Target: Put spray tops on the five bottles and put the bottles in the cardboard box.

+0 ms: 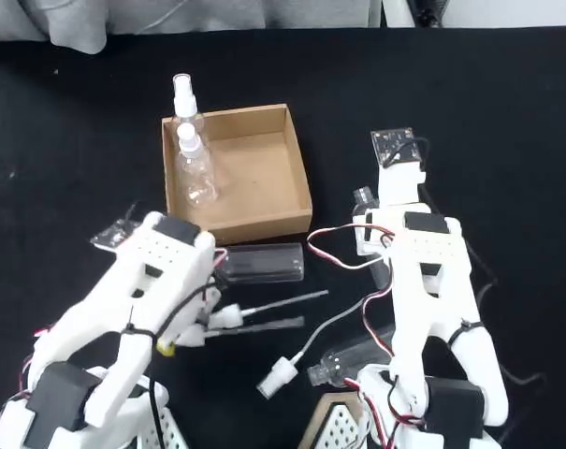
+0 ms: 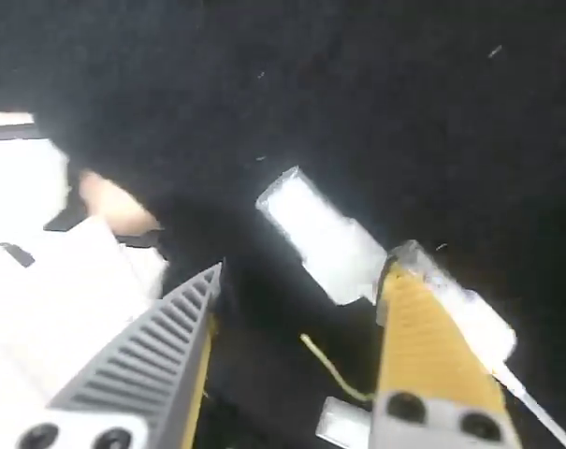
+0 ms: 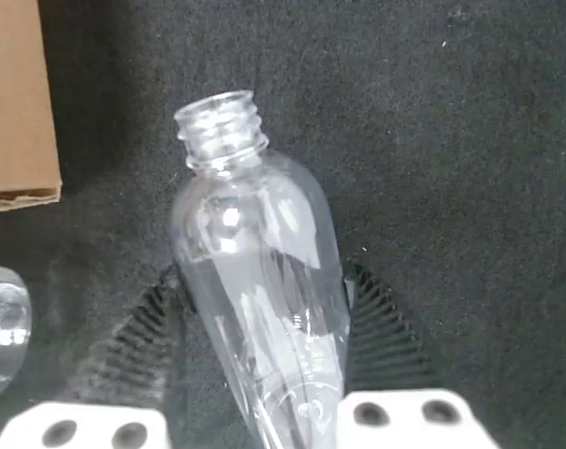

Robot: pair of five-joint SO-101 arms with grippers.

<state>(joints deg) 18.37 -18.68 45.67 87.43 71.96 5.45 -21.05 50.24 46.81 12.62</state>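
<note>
Right gripper (image 3: 261,313) clasps the bottle (image 3: 250,234) mid-body; it looks light, slick, crushable. Left gripper (image 2: 306,267) is spread, spray top (image 2: 315,234) by its fingertips.

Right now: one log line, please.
left claw: open at spray top | right claw: shut on uncapped bottle | cardboard box: two capped bottles inside

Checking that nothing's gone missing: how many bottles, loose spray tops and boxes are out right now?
2 capped bottles
3 uncapped bottles
3 loose spray tops
1 cardboard box
Total: 9
</note>
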